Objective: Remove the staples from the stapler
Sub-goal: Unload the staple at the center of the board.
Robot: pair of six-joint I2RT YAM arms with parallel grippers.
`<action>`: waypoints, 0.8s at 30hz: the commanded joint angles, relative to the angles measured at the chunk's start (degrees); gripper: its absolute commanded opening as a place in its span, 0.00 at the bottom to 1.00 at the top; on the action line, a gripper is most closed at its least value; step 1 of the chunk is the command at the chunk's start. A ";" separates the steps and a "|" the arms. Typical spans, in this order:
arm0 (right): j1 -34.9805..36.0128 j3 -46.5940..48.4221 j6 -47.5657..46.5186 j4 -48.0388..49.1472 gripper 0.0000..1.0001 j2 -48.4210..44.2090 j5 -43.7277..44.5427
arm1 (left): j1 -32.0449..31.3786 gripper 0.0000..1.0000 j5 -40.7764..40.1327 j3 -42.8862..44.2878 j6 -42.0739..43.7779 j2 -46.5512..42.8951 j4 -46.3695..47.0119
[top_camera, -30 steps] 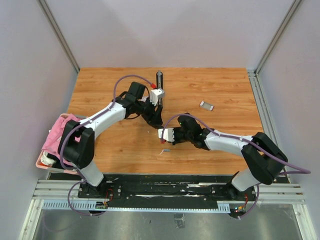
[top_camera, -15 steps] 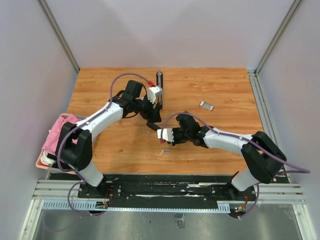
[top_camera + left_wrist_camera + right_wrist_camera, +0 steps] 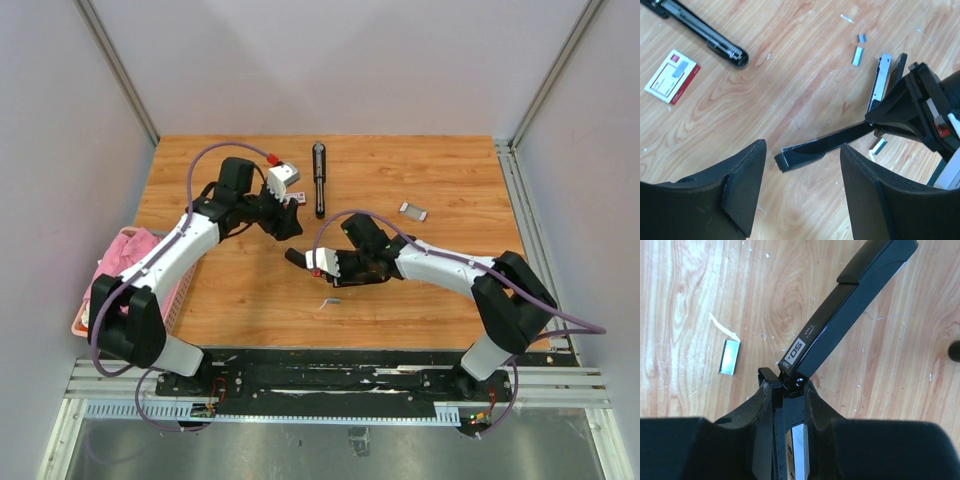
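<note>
The black stapler hangs above the wooden table, and my right gripper is shut on its hinge end. In the right wrist view my right gripper clamps the hinge while the lid swings out ahead. The silvery rail stands apart from the lid in the left wrist view. My left gripper is open and holds nothing, with the lid's tip just beyond its fingers. From above, the left gripper sits up-left of the stapler. Loose staples lie on the wood.
A long black bar-shaped tool lies at the back centre. A small red-and-white box lies left of it. A pink cloth in a basket sits at the table's left edge. Grey walls enclose three sides.
My left gripper has drawn back up and to the left, away from the stapler. The right gripper stayed closed on the stapler and shifted slightly left with it.
</note>
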 commanded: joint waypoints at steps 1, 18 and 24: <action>-1.51 5.18 1.68 -5.79 0.04 1.72 -5.34 | 2.10 0.65 -0.35 -3.23 1.86 -4.06 0.08; -4.72 20.48 6.18 -25.20 0.05 11.85 -19.11 | 7.56 0.66 0.92 -8.60 0.88 -11.76 2.44; -6.19 24.38 6.71 -29.39 0.05 13.17 -21.66 | 8.22 0.66 0.94 -9.68 0.33 -12.45 3.90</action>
